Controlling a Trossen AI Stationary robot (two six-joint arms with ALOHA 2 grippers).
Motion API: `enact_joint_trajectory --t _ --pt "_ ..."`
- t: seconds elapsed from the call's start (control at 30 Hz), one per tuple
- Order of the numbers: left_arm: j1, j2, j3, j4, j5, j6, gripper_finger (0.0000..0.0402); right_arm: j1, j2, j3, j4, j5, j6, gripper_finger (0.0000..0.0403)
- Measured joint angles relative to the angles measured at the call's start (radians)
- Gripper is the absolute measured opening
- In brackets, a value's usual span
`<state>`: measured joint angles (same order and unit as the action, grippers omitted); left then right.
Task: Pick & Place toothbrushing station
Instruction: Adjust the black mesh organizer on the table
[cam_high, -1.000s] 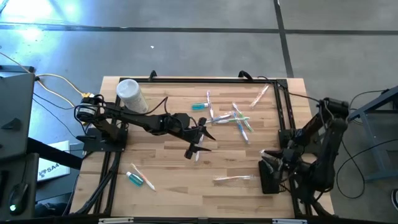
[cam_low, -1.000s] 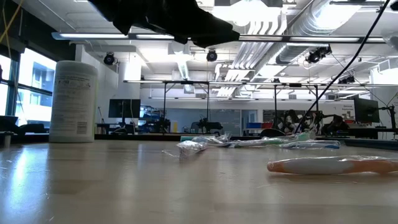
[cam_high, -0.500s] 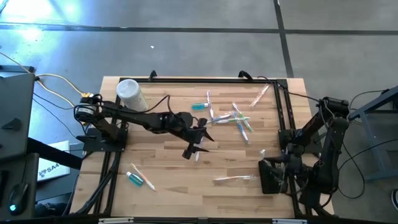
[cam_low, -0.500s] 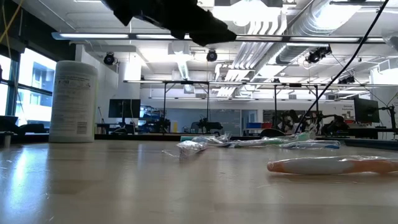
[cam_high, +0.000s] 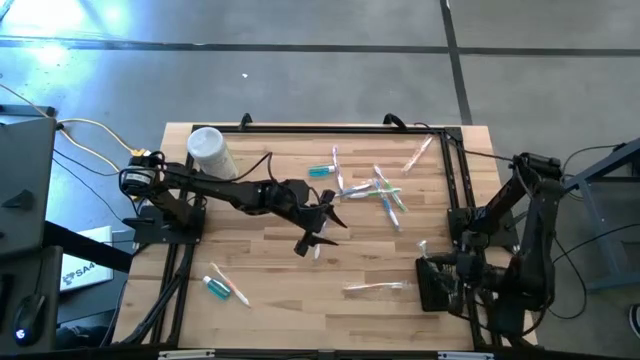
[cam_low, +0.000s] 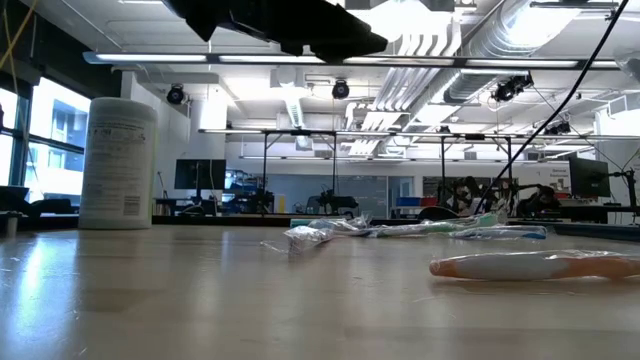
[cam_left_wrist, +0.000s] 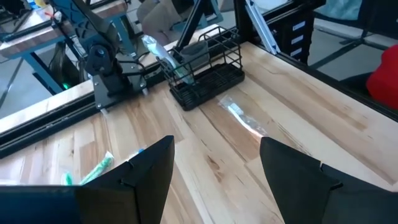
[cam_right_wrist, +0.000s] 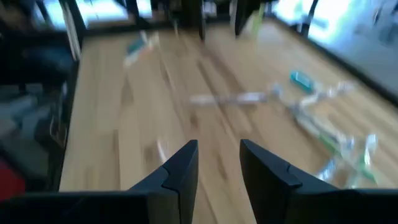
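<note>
The black wire-mesh holder (cam_left_wrist: 208, 78) (cam_high: 435, 285) stands at the table's right edge, by the right arm's base; one wrapped toothbrush (cam_left_wrist: 163, 53) leans in it. Several wrapped toothbrushes (cam_high: 378, 190) lie scattered at the table's far middle, and one (cam_high: 375, 288) lies near the holder. A teal toothpaste tube (cam_high: 320, 172) lies by the cluster, another (cam_high: 215, 288) at the near left. My left gripper (cam_high: 320, 232) hangs open and empty above the table's middle, over a small wrapped piece (cam_high: 317, 251). My right gripper (cam_right_wrist: 219, 165) is open and empty, near the holder.
A white canister (cam_high: 210, 152) stands at the far left corner; it also shows in the low view (cam_low: 118, 162). An orange-handled wrapped brush (cam_low: 540, 265) lies near the low camera. Black rails run along the table's left and right edges (cam_high: 455, 180). Bare wood lies at the near middle.
My left gripper has gone up a little over the table's middle and stays open. My right arm has shifted at the table's right edge, its elbow swinging outward to the right. The toothbrushes and the holder have stayed where they were.
</note>
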<state>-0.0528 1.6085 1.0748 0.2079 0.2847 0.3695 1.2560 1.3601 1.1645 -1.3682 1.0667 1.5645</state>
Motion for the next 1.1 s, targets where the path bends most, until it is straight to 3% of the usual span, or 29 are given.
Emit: enact_joint_trajectory --t 0.2,0.37,0.43,0.6,0.87,1.0,1.1 --pt "0.0 0.0 0.0 -0.018 -0.001 -0.007 0.0237 -0.134 -0.058 0.134 -0.053 -0.346 -0.141 0.0111" --pt "0.0 0.0 0.0 -0.054 -0.001 -0.017 0.0237 -0.238 -0.126 0.171 -0.208 -0.65 -0.037 0.0111" --pt "0.0 0.0 0.0 -0.063 -0.004 -0.03 0.0237 -0.269 -0.164 0.153 -0.197 -0.714 -0.028 0.0111" --pt "0.0 0.0 -0.001 -0.07 -0.006 -0.034 0.0237 -0.318 -0.214 0.144 -0.202 -0.743 -0.026 0.0111" --pt "0.0 0.0 -0.001 -0.069 -0.007 -0.035 0.0237 -0.33 -0.222 0.144 -0.202 -0.683 -0.101 0.0114" --pt "0.0 0.0 -0.001 -0.069 -0.007 -0.035 0.0237 -0.338 -0.193 0.139 -0.202 -0.738 -0.176 0.0131" --pt "0.0 0.0 -0.001 -0.069 -0.007 -0.039 0.0237 -0.358 -0.162 0.107 -0.202 -0.851 -0.301 0.0142"
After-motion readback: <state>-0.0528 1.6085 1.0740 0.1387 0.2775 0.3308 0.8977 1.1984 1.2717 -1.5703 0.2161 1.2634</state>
